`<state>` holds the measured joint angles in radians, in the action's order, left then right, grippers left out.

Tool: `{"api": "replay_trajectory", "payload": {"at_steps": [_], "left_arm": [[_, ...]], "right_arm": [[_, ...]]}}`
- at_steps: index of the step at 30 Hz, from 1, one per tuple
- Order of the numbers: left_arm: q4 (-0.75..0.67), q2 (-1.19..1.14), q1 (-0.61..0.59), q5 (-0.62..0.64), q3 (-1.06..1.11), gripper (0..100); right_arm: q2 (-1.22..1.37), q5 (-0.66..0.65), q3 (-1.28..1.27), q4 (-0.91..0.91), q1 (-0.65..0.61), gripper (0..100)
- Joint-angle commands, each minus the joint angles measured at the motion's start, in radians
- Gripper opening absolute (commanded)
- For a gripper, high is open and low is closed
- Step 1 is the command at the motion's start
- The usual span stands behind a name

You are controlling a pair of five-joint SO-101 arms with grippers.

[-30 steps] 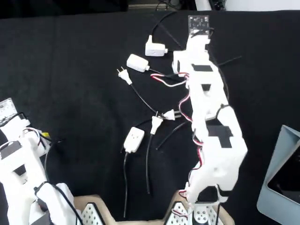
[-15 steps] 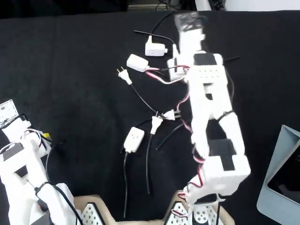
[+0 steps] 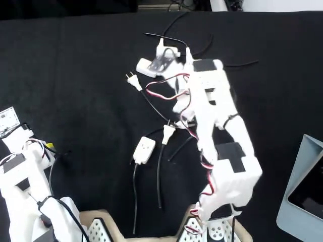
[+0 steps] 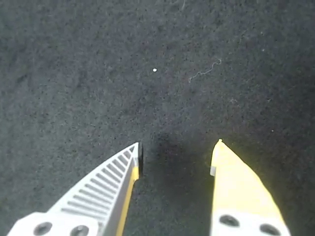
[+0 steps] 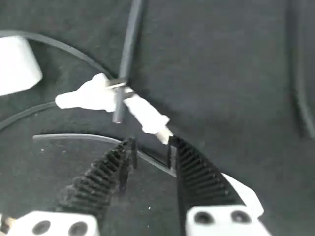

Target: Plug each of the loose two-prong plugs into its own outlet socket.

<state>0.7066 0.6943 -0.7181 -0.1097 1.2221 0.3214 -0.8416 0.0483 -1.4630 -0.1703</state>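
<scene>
At desk (image 3: 75, 101) centre, one loose plug (image 5: 91, 96) and a second plug (image 5: 147, 118) lie close together, with a black cable (image 5: 129, 49) across them. I see the right gripper (image 5: 151, 145) just short of them, fingers narrowly parted, gripping nothing. A third plug (image 3: 132, 79) lies apart, near a white socket (image 3: 146, 65). A second socket (image 3: 145, 149) lies near the pair. The left gripper (image 4: 178, 146) hovers over bare desk, fingers wide.
</scene>
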Motion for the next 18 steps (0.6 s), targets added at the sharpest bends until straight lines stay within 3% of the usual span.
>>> {"api": "replay_trajectory", "payload": {"at_steps": [1,5,9,18], "left_arm": [[-0.02,0.014,0.001,0.003,-0.005,24],[-0.02,0.014,0.001,0.003,-0.005,24],[-0.02,0.014,0.001,0.003,-0.005,24],[-0.02,0.014,0.001,0.003,-0.005,24]], "right_arm": [[0.022,-0.035,0.062,-0.021,-0.034,15.1],[0.051,-0.04,0.065,-0.014,-0.046,21.2],[0.101,-0.118,0.068,-0.002,-0.046,20.1],[0.205,-0.132,0.068,0.084,-0.044,18.6]]}}
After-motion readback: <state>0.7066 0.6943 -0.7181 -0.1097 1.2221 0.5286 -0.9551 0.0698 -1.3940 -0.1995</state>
